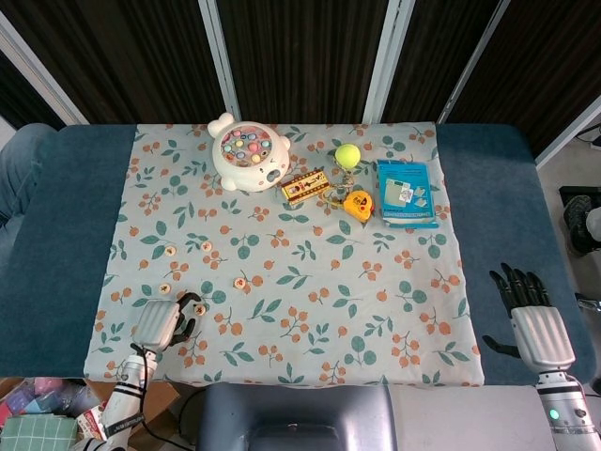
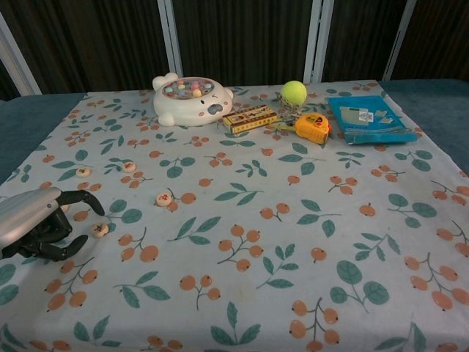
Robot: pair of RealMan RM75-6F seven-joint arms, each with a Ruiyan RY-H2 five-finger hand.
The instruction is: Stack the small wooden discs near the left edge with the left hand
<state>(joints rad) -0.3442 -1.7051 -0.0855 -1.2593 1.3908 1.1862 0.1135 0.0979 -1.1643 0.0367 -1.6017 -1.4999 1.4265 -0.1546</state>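
**Left hand poised over a disc**

The silver-and-black left hand (image 2: 40, 224) hovers with curled fingers, holding nothing, beside a small round wooden disc (image 2: 100, 229). Four more wooden discs (image 2: 129, 167) lie nearby. The right hand (image 1: 531, 317) rests spread, empty.

Small wooden discs (image 2: 99, 229) lie scattered along the tablecloth's (image 2: 293, 242) left side, the left hand (image 2: 33, 220) just beside the nearest, toys (image 2: 192, 99) lining the far edge.

Small wooden discs (image 2: 165, 199), pale with red or black marks, lie flat and unstacked, scattered apart on floral cloth (image 2: 249, 242) near left edge; one (image 2: 99, 229) just beside left hand (image 2: 33, 220).
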